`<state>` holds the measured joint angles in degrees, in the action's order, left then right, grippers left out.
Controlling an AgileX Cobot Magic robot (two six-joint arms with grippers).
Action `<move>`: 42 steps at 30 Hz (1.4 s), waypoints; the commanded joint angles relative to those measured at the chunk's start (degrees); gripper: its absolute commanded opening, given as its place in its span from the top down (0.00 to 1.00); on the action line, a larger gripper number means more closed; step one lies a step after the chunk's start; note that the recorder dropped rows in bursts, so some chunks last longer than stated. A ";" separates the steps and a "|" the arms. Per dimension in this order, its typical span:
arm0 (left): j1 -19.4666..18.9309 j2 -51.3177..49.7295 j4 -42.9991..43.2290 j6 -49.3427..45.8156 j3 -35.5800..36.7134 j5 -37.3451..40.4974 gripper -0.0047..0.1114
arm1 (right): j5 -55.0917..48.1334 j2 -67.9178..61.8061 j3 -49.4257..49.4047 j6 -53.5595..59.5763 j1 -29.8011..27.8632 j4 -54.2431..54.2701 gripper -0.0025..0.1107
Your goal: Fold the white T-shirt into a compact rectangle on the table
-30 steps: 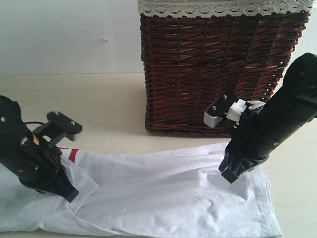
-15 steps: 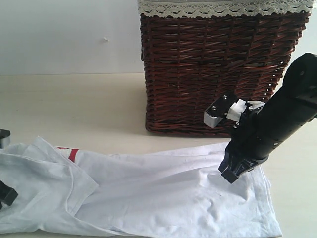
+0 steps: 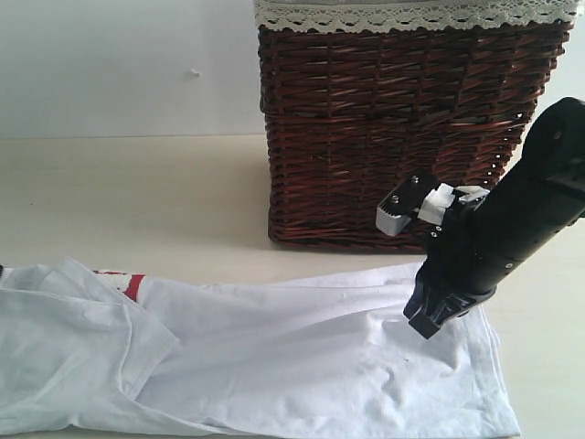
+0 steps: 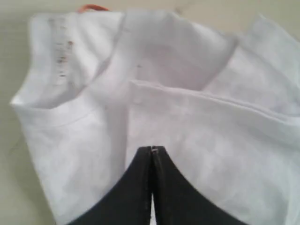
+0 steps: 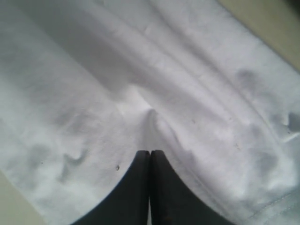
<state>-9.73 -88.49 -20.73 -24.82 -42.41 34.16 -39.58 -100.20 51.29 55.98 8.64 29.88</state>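
Mid-fold, the white T-shirt (image 3: 302, 357) lies as a long band on the worktop (image 3: 137, 201), right pincer (image 3: 422, 324) closed and empty above the cloth, left pincer (image 4: 152, 149) shut and empty near the collar end; next, seemingly, one end must be carried across.

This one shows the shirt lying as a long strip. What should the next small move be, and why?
Probably open and lower the right end effector to take its end of the T-shirt toward the collar end. It is shut above the cloth with nothing between its fingers, and the T-shirt lies as a long band needing a crosswise fold.
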 commanded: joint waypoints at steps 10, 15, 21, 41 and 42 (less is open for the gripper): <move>-28.28 -4.53 -25.15 -30.15 -0.25 12.26 0.83 | -0.95 -0.13 -0.07 0.36 -0.28 1.22 0.98; -28.28 -8.93 -24.47 -32.94 -0.25 8.77 0.45 | -0.95 -0.13 -0.07 0.36 -0.28 1.22 0.98; -28.28 -13.68 -28.69 -33.73 -0.25 6.67 0.38 | -0.95 -0.13 -0.07 0.36 -0.28 1.47 0.98; -15.04 -22.16 -32.12 -47.42 -0.25 16.97 0.61 | -0.62 -0.13 -0.07 0.48 -0.28 1.44 0.98; -14.09 -22.16 -31.85 -47.29 -0.25 16.97 0.73 | -0.62 -0.13 -0.07 0.49 -0.28 1.64 0.98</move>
<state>-26.93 -109.97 -55.63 -72.63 -43.08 52.22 -40.40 -100.20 51.29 55.98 8.64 30.84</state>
